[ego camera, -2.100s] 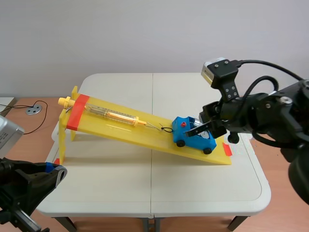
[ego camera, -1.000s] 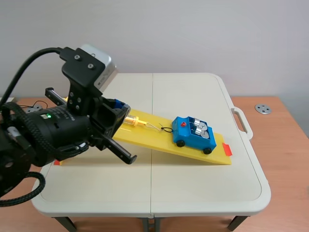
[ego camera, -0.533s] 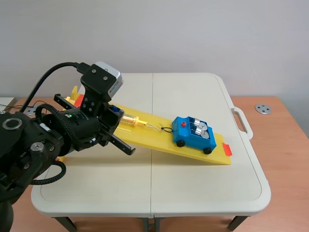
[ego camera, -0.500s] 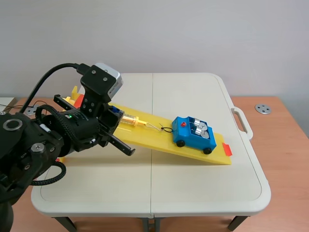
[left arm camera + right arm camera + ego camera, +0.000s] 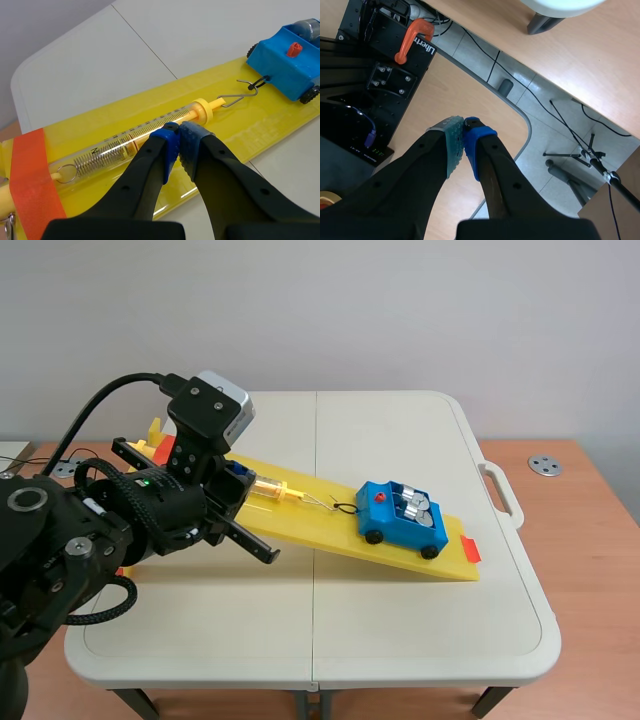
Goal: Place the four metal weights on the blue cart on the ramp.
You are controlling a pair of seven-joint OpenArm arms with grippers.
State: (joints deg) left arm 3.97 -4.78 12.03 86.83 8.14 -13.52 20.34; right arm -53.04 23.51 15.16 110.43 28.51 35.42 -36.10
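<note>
Toward three o'clock from the left gripper [image 5: 179, 142], the blue cart [image 5: 402, 518] sits low on the ramp [image 5: 300, 522], metal weights [image 5: 415, 507] aboard — hooked to the spring scale [image 5: 125, 142], probably against rolling. That gripper, over the scale, and the right gripper [image 5: 464, 137], over the wooden desk, are pinched closed on nothing.

The white folding table [image 5: 420, 620] bears a yellow ramp [image 5: 320, 525] (one end raised).
</note>
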